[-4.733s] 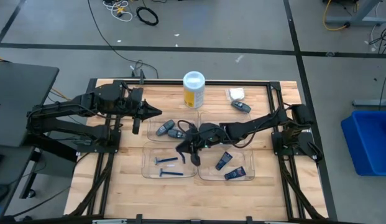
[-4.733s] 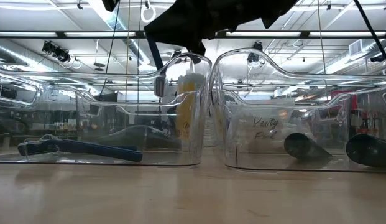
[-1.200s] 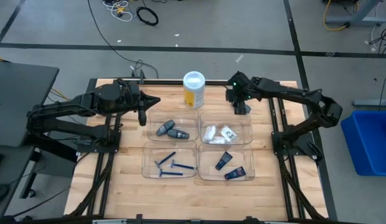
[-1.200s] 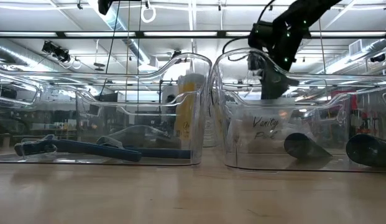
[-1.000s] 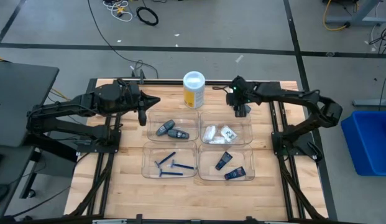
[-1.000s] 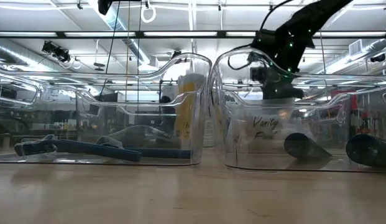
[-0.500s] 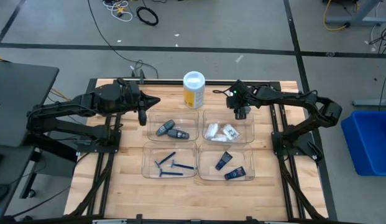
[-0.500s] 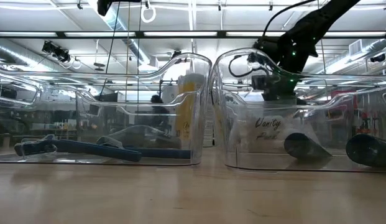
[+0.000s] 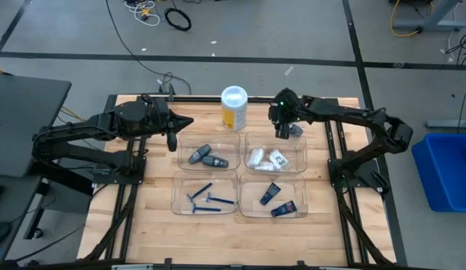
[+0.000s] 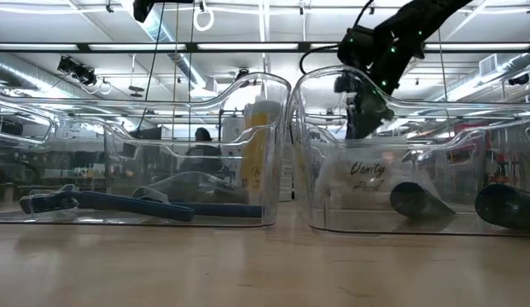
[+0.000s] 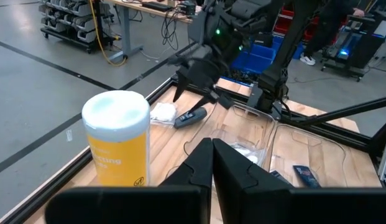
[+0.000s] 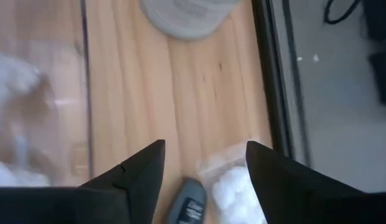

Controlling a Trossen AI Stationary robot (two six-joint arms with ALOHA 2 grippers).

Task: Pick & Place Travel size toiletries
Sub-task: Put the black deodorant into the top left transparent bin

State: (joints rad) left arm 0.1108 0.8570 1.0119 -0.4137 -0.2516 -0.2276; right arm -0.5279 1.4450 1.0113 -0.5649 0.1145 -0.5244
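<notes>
Right gripper (image 9: 281, 132): fingers spread, empty, above loose grey stick (image 12: 186, 210) and white packet (image 12: 237, 194) | left gripper (image 9: 170, 142): closed, empty, beside yellow canister (image 9: 233, 109)

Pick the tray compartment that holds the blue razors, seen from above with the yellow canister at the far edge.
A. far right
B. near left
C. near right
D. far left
B: in the high view the blue razors lie in the near-left tray, on the side away from the yellow canister.
</notes>
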